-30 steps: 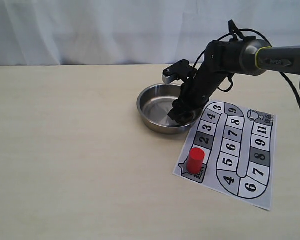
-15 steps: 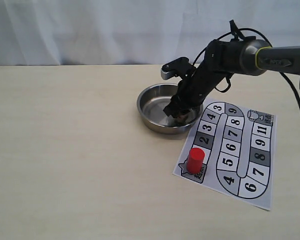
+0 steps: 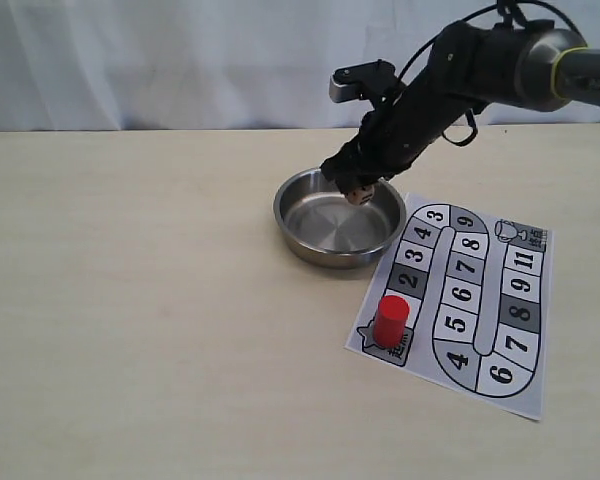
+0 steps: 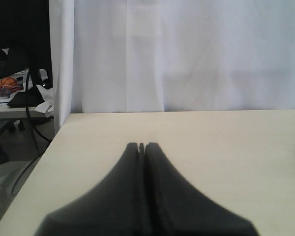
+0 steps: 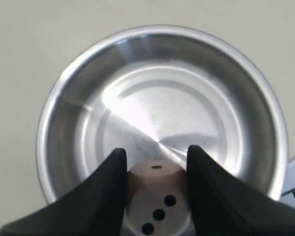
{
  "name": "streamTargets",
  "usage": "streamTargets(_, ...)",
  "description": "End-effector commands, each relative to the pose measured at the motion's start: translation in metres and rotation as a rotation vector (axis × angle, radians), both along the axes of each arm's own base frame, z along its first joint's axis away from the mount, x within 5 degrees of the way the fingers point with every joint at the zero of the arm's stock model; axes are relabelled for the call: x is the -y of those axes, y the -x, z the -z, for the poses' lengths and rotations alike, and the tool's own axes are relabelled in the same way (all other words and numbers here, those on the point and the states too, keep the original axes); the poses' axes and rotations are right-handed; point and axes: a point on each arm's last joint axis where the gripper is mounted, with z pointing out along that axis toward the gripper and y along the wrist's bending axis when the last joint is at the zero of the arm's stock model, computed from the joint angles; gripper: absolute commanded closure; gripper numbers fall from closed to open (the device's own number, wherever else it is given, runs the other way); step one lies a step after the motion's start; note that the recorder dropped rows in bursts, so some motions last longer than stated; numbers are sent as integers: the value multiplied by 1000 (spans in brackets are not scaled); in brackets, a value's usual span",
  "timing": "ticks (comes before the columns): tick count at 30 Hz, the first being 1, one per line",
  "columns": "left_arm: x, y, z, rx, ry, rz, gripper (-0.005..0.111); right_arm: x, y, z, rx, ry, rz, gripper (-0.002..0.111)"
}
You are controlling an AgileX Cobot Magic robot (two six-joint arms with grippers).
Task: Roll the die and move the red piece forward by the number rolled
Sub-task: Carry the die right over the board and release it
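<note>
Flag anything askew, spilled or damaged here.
Nothing stands out. The bowl sits upright and empty, the red piece stands upright on a corner square of the board, which lies flat. The right end effector holds the die above the bowl.

Pale wood-toned table [image 3: 130,320], matte, lit softly and evenly; white curtain [image 3: 180,60] hanging in folds right behind its far edge; past the table's corner, a cluttered desk [image 4: 10,101] and grey floor [image 4: 2,194].

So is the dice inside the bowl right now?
Out. The right gripper pinches the die in the air above the bowl; only shiny metal shows inside.
</note>
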Motion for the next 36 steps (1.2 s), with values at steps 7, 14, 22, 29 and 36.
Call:
streamTargets(7, 0, 0, -3, 14, 3, 1, 107, 49, 14, -32, -106, 183, 167, 104)
streamTargets(14, 0, 0, -3, 14, 3, 1, 107, 105, 24, -14, -172, 192, 285, 104)
streamTargets(22, 0, 0, -3, 14, 3, 1, 107, 183, 40, -10, -110, 310, 408, 104)
streamTargets(29, 0, 0, -3, 14, 3, 1, 107, 241, 50, -10, -118, 330, 533, 104)
streamTargets(36, 0, 0, -2, 12, 3, 1, 107, 259, 55, -9, -135, 281, 601, 104)
